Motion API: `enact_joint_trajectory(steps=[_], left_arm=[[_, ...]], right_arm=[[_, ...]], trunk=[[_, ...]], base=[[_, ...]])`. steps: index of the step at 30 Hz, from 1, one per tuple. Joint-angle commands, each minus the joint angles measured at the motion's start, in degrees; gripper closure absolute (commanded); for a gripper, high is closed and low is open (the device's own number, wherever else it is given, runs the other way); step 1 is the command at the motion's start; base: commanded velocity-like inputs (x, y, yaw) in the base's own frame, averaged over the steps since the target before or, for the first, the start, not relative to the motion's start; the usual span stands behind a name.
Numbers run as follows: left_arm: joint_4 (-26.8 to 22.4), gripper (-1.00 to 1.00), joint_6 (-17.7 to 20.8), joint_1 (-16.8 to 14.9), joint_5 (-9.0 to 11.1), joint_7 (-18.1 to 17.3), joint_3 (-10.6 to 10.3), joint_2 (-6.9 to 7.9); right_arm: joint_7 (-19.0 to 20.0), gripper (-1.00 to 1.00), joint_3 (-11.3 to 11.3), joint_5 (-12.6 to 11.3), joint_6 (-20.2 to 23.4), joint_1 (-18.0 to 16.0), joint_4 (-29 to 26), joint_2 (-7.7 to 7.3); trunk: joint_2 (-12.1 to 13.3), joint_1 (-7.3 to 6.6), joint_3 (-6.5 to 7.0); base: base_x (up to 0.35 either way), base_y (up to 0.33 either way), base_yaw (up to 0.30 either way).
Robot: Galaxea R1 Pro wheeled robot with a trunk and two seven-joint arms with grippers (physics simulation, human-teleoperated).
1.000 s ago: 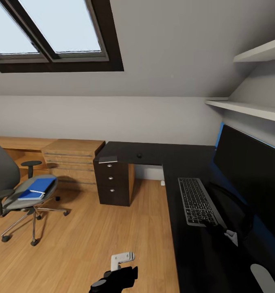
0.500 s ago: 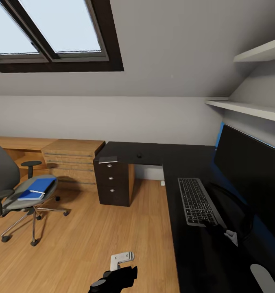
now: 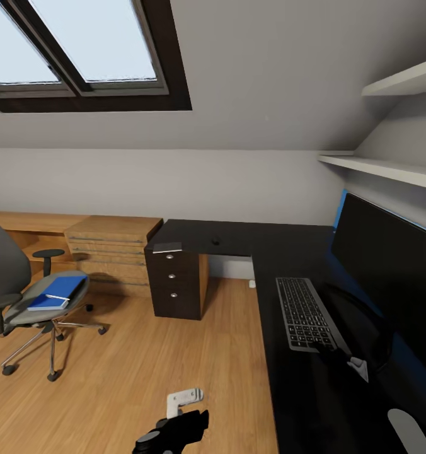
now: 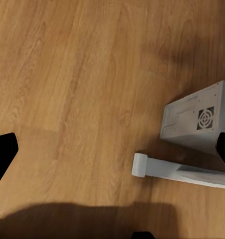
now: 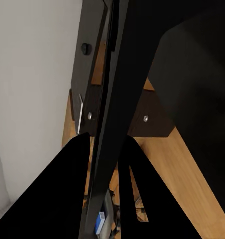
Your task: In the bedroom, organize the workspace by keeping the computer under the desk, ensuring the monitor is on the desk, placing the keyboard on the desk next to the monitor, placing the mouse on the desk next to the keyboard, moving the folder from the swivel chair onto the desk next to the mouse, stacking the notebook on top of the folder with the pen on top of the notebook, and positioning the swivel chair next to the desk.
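Observation:
A black monitor point(image 3: 389, 265) stands on the dark L-shaped desk point(image 3: 282, 239), with the grey keyboard point(image 3: 301, 309) held up off the desk in front of it. My right gripper point(image 3: 345, 362) is at the keyboard's near end. In the right wrist view its fingers point(image 5: 67, 189) are shut on either side of the thin keyboard edge point(image 5: 110, 99). A small black mouse point(image 3: 216, 240) sits on the far wing of the desk. On the seat of the grey swivel chair point(image 3: 5, 271), out on the floor at the left, lie a blue folder point(image 3: 65, 285) and a blue notebook point(image 3: 47, 302). My left gripper point(image 3: 175, 429) hangs open over the floor point(image 4: 112, 152).
A dark drawer unit point(image 3: 178, 284) stands under the desk's far wing, beside a wooden chest of drawers point(image 3: 115, 249). Wall shelves point(image 3: 383, 167) hang above the monitor. A small white box with a fan grille point(image 4: 202, 119) is below my left gripper.
My left arm has drifted slightly to the left. The right gripper, keyboard and chair have not moved.

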Motion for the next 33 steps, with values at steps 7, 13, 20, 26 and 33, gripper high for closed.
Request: enact_joint_trajectory(steps=[7, 13, 20, 26, 33], left_arm=[[-1.1, -1.0, 0.09, -0.04, 0.64, 0.37, 0.81, 0.01], [-2.23, -1.0, 0.09, -0.04, 0.64, 0.33, 0.82, 0.01], [-2.28, -1.0, 0.09, -0.04, 0.64, 0.35, 0.8, 0.01], [-2.28, -1.0, 0.09, -0.04, 0.64, 0.35, 0.8, 0.01], [-2.28, -1.0, 0.09, -0.04, 0.64, 0.28, 0.74, 0.01]], right_arm=[[-0.57, 1.0, -0.03, -0.21, 0.32, -0.05, 0.03, 0.01], [-0.96, 1.0, -0.03, -0.23, 0.29, -0.05, 0.03, 0.01], [-0.99, 1.0, -0.03, -0.15, 0.29, -0.04, -0.19, 0.01], [-0.99, 1.0, 0.01, -0.15, 0.26, -0.05, -0.23, 0.01], [-3.74, 1.0, 0.06, -0.14, 0.32, -0.05, -0.69, 0.01]], trunk=[[-0.04, 0.0, -0.07], [-0.04, 0.0, -0.07], [-0.04, 0.0, -0.07], [-0.04, 0.0, -0.07], [-0.04, 0.0, -0.07]], base=[[0.0, 0.0, 0.0], [0.0, 0.0, 0.0], [0.0, 0.0, 0.0], [0.0, 0.0, 0.0], [0.0, 0.0, 0.0]])
